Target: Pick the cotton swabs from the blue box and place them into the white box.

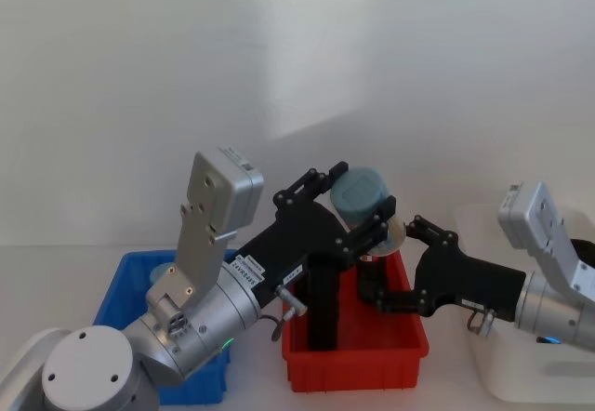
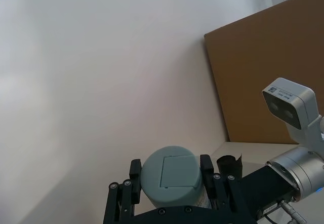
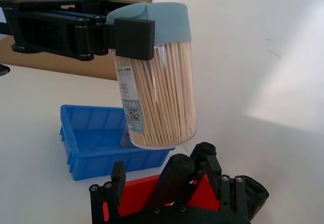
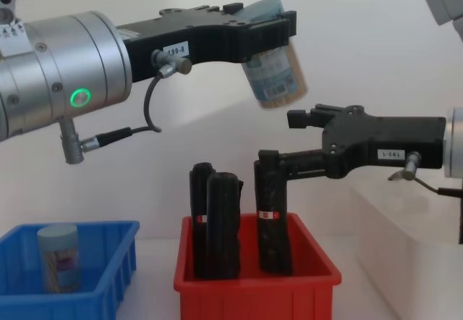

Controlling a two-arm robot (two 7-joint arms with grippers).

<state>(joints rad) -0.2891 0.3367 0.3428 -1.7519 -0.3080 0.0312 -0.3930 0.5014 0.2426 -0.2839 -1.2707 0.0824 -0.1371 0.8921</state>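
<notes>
Above the red bin [image 4: 253, 291], the left gripper [image 4: 269, 24] is clamped narrowly on the pale lid of a jar of cotton swabs [image 4: 275, 74]. The jar hangs tilted, high over the black rolls [image 4: 215, 222] standing in that bin. The right gripper [image 4: 283, 140] hangs over the bin's right side with its fingers spread wide, just below the jar and holding nothing. A second jar [image 4: 58, 258] stands upright in the blue box [image 4: 108, 276] left of the red bin. The white box [image 1: 521, 374] sits to its right.

wall [image 1: 279, 58]: plain white | cardboard panel [image 2: 273, 57]: brown | table [image 3: 35, 148]: white
</notes>
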